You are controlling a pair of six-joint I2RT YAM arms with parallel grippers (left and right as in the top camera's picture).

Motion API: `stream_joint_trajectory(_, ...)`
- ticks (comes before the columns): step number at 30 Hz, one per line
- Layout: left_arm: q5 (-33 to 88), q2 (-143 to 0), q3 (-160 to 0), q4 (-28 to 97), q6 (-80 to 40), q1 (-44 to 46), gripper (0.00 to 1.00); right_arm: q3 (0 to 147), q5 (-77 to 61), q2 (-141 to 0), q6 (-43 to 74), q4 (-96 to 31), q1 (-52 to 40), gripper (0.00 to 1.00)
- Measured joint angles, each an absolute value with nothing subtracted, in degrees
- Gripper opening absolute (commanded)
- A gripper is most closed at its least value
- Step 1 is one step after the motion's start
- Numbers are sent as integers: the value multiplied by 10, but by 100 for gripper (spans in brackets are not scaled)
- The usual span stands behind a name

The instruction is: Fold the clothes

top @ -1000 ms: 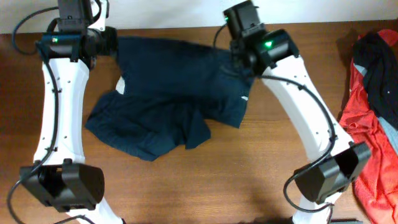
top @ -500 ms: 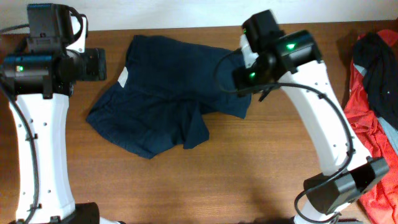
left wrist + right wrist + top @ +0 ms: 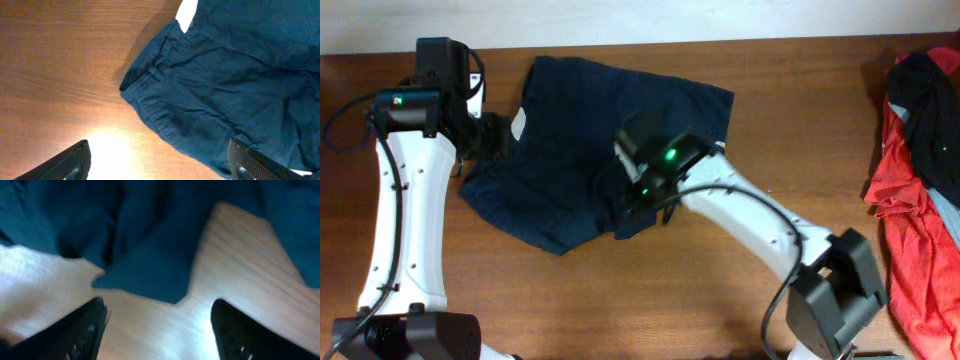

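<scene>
The clothes, dark navy shorts with a small white label, lie spread and rumpled on the wooden table. In the overhead view my left gripper hovers at their left edge, just below the label. Its wrist view shows that gripper open, with bare wood and the shorts' hem between the wide-apart fingers. My right gripper hangs over the lower middle of the shorts. In its blurred wrist view it is open over bare wood, with a pointed fold of the shorts just ahead.
A heap of red, black and grey garments lies at the table's right edge. The table's far edge runs just behind the shorts, along a pale wall.
Both grippers have opened and let go of the shorts' back edge. My left arm has dropped to the left hem. The right arm has swung from the back right to the lower middle.
</scene>
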State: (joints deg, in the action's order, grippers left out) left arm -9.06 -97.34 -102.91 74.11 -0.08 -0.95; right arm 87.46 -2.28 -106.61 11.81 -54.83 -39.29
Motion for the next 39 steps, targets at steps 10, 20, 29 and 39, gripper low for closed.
stream_joint_trajectory(10,-77,-973,-1029,739,-10,-10,87,812,66,-1088,217,-426,-435,61)
stream_joint_trajectory(20,-71,-973,-1029,738,-12,-10,87,832,136,-1116,239,-542,-435,4)
stream_joint_trajectory(29,-66,-973,-1029,730,-12,-10,87,1026,172,-1030,70,-742,-422,4)
stream_joint_trajectory(39,-66,-973,-1029,727,-12,-10,99,1043,154,-1031,-53,-743,-295,50)
